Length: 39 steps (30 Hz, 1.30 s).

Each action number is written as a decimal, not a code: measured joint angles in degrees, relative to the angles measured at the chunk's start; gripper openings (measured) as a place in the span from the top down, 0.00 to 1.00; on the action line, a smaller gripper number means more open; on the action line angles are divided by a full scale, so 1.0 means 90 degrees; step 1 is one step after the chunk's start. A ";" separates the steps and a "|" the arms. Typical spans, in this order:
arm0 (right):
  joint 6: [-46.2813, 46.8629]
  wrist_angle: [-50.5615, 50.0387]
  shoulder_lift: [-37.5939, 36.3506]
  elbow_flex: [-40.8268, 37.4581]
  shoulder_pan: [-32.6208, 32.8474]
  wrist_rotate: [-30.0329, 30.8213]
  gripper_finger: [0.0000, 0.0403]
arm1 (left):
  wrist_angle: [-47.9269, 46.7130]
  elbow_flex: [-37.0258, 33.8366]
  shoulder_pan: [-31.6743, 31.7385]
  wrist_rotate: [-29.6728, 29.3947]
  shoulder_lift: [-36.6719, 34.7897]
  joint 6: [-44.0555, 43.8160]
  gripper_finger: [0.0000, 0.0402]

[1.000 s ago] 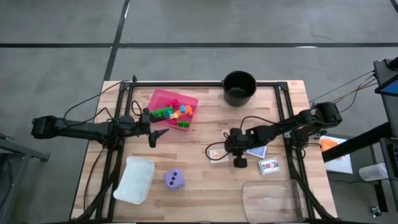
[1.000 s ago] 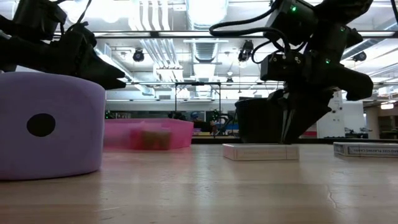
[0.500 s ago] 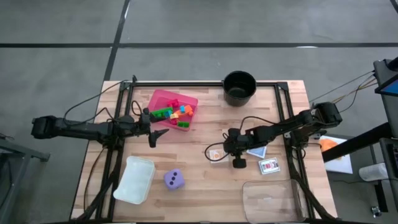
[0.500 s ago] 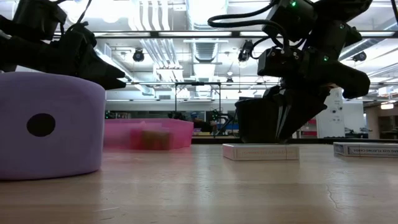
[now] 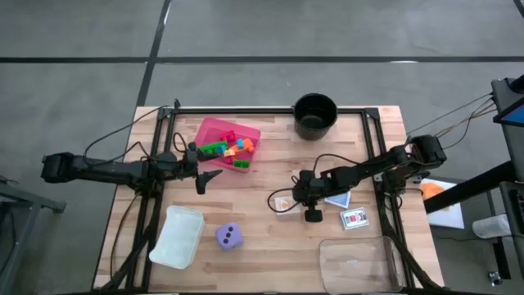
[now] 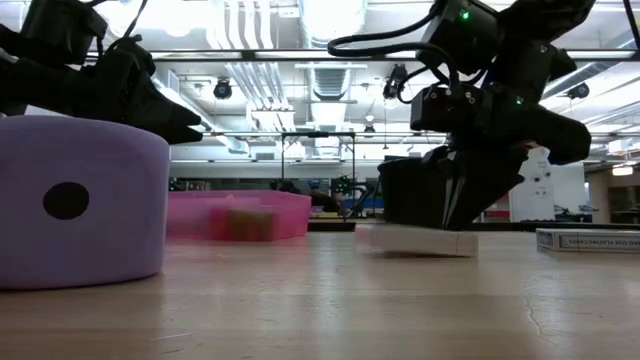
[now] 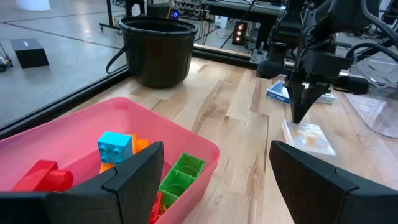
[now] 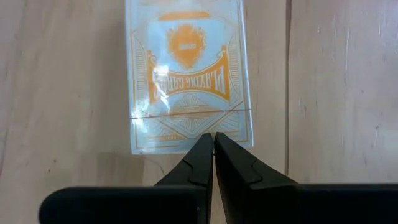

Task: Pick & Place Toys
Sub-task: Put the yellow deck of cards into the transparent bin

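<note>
Wooden table [image 5: 270,246]: toward its front edge sits the purple die [image 5: 229,237]; mid-table, the right gripper [image 8: 214,138], fingers pressed together and holding nothing, has its tips at the edge of the orange card pack [image 8: 188,81], which lies flat. Farther back, the left gripper [image 5: 205,176] hangs spread and empty beside the pink tray [image 5: 214,129] of bricks [image 5: 231,148].
</note>
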 joint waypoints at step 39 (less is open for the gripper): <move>-0.0233 0.0538 -0.0152 -0.0041 0.0193 0.0265 0.96 | -0.0017 0.0000 -0.0002 0.0000 -0.0002 0.0000 0.27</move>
